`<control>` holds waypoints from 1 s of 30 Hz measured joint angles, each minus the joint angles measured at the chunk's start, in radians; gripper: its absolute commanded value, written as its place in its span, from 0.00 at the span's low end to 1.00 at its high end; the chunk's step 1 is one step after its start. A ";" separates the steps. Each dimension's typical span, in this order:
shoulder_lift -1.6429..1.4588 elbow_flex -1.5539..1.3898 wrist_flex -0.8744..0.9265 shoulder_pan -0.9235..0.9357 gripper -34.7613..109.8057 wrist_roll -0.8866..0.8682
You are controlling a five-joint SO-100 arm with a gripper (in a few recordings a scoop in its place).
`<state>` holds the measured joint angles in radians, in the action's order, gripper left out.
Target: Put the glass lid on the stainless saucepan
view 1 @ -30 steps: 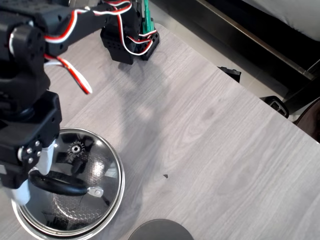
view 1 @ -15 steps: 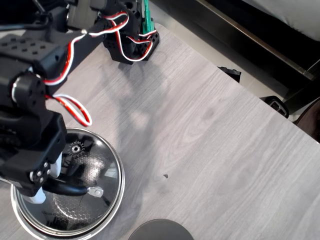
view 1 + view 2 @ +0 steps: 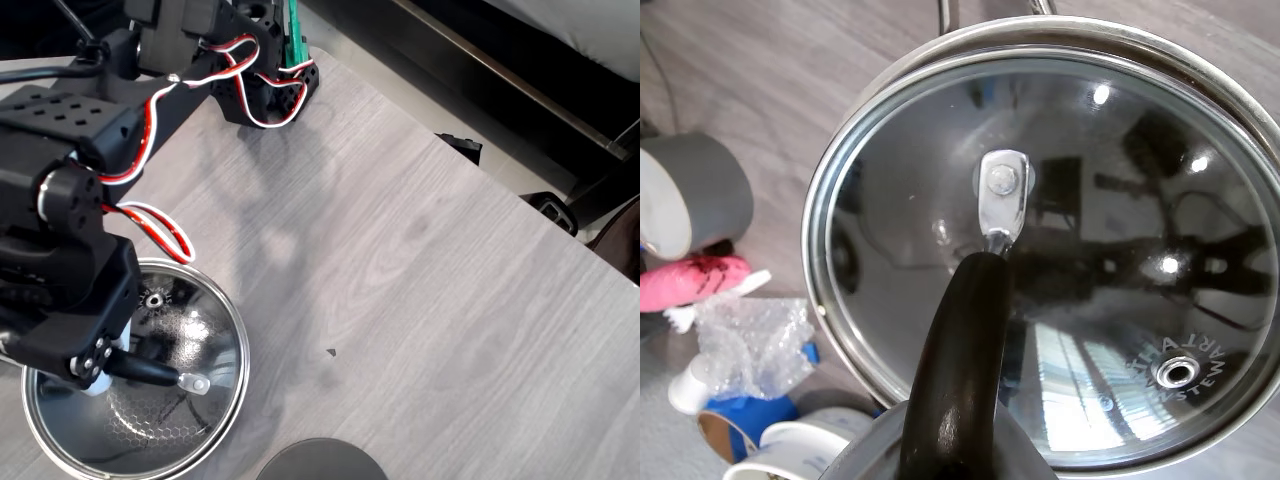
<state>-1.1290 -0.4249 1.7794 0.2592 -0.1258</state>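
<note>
Lid held by its handle, resting on the pan.

From the left in the overhead view, I see the claw [image 3: 100,368] pinching the black handle [image 3: 150,372] of the glass lid [image 3: 190,345] on the saucepan [image 3: 60,450]. In the wrist view the lid's rim looks off-centre; letting go now would leave it resting on the pan.

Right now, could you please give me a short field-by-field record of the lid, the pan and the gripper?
glass lid: lies over the stainless saucepan, slightly off-centre in the wrist view
lid handle: black bar, running into the gripper
gripper state: at the handle; jaws shut on it
table: grey wood grain
nearby: dark grey disc at the bottom edge of the overhead view
</note>
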 measured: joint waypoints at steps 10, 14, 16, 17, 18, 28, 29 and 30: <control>0.040 0.014 0.002 0.014 0.38 -0.005; 0.041 0.021 0.009 0.017 0.42 0.002; 0.040 0.021 0.011 0.020 0.42 0.003; 0.040 0.021 0.011 0.020 0.42 0.003; 0.040 0.021 0.011 0.021 0.42 0.003; -0.124 -0.156 0.012 0.028 0.42 0.014; -0.138 -0.172 0.012 0.025 0.42 0.009; -0.161 -0.198 0.009 0.020 0.42 0.014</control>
<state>-1.2901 -0.6228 1.7886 0.2792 -0.1120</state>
